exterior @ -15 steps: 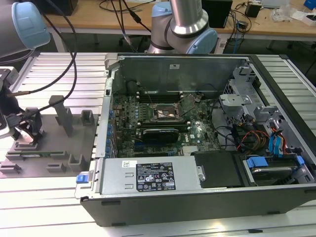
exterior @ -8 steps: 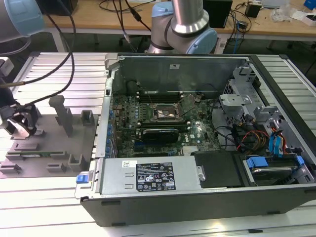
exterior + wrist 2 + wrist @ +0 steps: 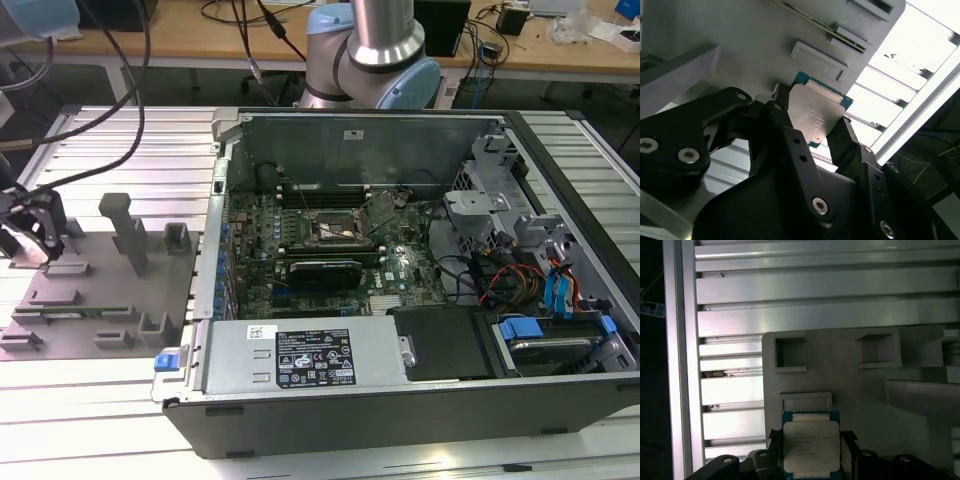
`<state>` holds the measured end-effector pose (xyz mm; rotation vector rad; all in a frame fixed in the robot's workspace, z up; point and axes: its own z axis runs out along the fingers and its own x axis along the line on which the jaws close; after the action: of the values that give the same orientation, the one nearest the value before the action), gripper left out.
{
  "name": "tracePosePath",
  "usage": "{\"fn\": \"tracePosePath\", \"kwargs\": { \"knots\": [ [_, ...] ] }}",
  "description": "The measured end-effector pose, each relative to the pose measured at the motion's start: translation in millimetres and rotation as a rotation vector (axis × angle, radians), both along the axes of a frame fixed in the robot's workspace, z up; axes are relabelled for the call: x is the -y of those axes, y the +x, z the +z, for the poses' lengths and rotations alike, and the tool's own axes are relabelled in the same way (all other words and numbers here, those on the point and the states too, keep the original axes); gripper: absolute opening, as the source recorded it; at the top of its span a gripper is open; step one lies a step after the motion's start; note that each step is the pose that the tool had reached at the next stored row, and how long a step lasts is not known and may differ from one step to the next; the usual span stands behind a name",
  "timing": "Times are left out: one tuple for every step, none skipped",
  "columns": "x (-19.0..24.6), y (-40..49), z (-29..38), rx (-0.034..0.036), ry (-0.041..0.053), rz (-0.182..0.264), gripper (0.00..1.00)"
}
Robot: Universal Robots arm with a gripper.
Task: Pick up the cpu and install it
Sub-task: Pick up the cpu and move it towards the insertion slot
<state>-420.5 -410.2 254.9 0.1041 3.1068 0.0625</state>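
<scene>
The cpu [image 3: 815, 117], a flat square chip with a silvery top and green edge, sits between my gripper's [image 3: 812, 121] two black fingers [image 3: 785, 112], which press on its opposite sides. The first wrist view shows the same cpu [image 3: 811, 447] in my gripper [image 3: 811, 441], over the grey holder tray [image 3: 865, 390]. Whether the chip rests on the tray or hangs just above it, I cannot tell. In the exterior view my gripper [image 3: 33, 232] is over the far left end of the grey tray [image 3: 100, 290]. The open socket [image 3: 338, 227] lies on the motherboard inside the computer case.
The open computer case [image 3: 400, 280] lies to the exterior view's right of the tray, with its metal side wall [image 3: 215, 230] between them. Upright grey posts [image 3: 125, 230] stand on the tray. Cables [image 3: 120, 90] hang above the ribbed aluminium table [image 3: 90, 400].
</scene>
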Motion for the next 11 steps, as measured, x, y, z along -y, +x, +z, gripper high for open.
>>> {"fn": "tracePosePath", "kwargs": {
  "knots": [
    [0.0, 0.0, 2.9, 0.0001, 0.0001, 0.000, 0.55],
    [0.0, 0.0, 5.1, 0.0000, 0.0000, 0.000, 0.55],
    [0.0, 0.0, 9.9, 0.0000, 0.0000, 0.000, 0.55],
    [0.0, 0.0, 12.7, 0.0000, 0.0001, 0.000, 0.55],
    [0.0, 0.0, 14.9, 0.0000, 0.0001, 0.000, 0.55],
    [0.0, 0.0, 18.8, 0.0000, 0.0000, 0.000, 0.55],
    [0.0, 0.0, 23.2, 0.0000, 0.0000, 0.000, 0.55],
    [0.0, 0.0, 25.9, 0.0000, 0.0000, 0.000, 0.55],
    [0.0, 0.0, 28.1, 0.0000, 0.0001, 0.000, 0.55],
    [0.0, 0.0, 31.1, 0.0000, 0.0000, 0.000, 0.55],
    [0.0, 0.0, 34.8, 0.0000, 0.0000, 0.000, 0.55]
  ]
}}
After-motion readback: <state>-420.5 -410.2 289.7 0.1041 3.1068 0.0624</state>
